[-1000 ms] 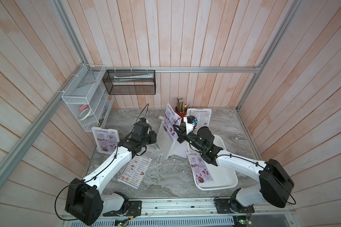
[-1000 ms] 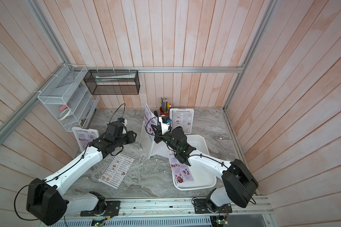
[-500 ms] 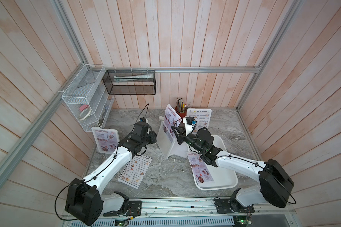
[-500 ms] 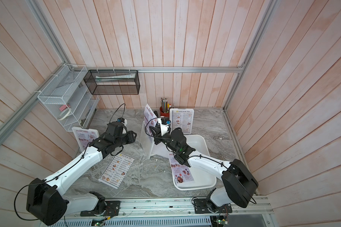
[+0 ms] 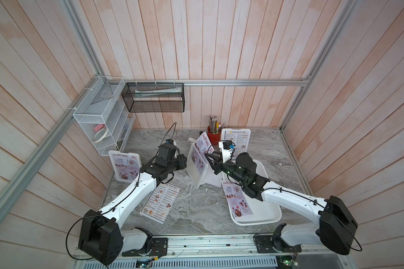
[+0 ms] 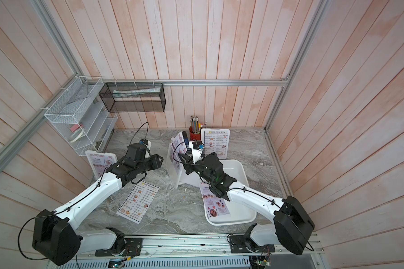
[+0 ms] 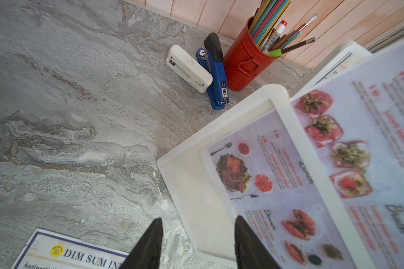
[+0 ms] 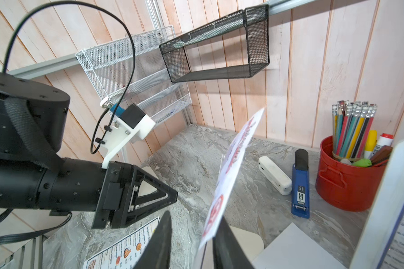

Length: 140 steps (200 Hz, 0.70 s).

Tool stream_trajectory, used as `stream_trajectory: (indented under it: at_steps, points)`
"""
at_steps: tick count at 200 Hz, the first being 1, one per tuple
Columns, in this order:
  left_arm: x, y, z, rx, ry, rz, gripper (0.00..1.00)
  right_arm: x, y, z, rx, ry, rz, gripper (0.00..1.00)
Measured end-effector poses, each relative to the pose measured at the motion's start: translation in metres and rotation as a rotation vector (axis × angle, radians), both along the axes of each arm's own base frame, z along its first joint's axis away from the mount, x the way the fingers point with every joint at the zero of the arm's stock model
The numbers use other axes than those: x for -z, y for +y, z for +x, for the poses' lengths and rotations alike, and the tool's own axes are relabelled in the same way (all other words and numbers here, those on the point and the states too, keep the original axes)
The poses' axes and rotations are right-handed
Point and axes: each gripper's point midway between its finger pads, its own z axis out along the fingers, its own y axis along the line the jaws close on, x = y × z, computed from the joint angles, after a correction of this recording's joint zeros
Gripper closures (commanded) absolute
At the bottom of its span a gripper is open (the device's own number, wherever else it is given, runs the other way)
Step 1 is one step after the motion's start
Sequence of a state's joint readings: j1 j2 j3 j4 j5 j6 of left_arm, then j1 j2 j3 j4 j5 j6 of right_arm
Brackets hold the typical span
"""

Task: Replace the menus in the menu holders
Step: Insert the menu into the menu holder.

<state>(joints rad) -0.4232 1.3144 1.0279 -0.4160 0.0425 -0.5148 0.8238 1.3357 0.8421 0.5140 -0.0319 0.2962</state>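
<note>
Paper with a pinkish ground, red headings and small photos of dishes, the SPECIAL MENU sheet stands only partly inside the middle menu holder, a white plastic frame with rounded corners on a flat foot, near the red pencil cup on the side toward the robot. In the left wrist view the frame's rim crosses the sheet: the Lunch and Dinner parts show in the window, and the rest sticks out past the rim toward the cup. The right gripper is at this free part; its two black fingers are apart, wider than the paper, and the paper's edge is between them, close to one finger. If it touches, I cannot tell. The left gripper is at the holder's side edge, jaws also well apart, one finger over the window and one over the marble table. A second holder with a white DIM SUM INN sheet and yellow logo stands just beside the cup. A third holder, showing a pinkish sheet, is well apart from the cup, by the side wall. A loose DIM SUM INN sheet lies flat on the table, well apart from the cup, and another pinkish sheet lies over the rim of the white tray, beyond the middle holder from the cup.
</note>
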Motion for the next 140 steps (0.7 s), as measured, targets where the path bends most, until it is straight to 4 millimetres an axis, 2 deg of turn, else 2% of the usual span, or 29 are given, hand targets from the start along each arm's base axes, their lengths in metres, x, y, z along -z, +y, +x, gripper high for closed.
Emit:
stream_trajectory:
  at_steps: [17, 41, 65, 81, 112, 140]
  points:
    - [-0.006, -0.008, 0.002, 0.018, -0.006, -0.02, 0.41, 0.002, -0.001, 0.002, 0.008, 0.013, -0.017, 0.7]
    - [-0.023, -0.023, 0.003, 0.059, -0.038, -0.049, 0.38, 0.001, -0.001, 0.003, 0.009, 0.025, -0.029, 0.78]
    - [-0.04, -0.032, 0.005, 0.083, -0.071, -0.077, 0.36, 0.001, 0.003, 0.004, -0.002, 0.043, -0.027, 0.79]
    - [-0.05, -0.035, 0.007, 0.091, -0.088, -0.091, 0.36, 0.009, 0.007, 0.003, -0.018, 0.068, -0.032, 0.78]
    - [-0.065, -0.041, 0.007, 0.115, -0.111, -0.119, 0.35, 0.03, 0.016, 0.0, -0.041, 0.126, -0.062, 0.72]
    - [-0.075, -0.045, 0.005, 0.138, -0.124, -0.141, 0.33, 0.034, 0.016, -0.002, -0.043, 0.14, -0.073, 0.65]
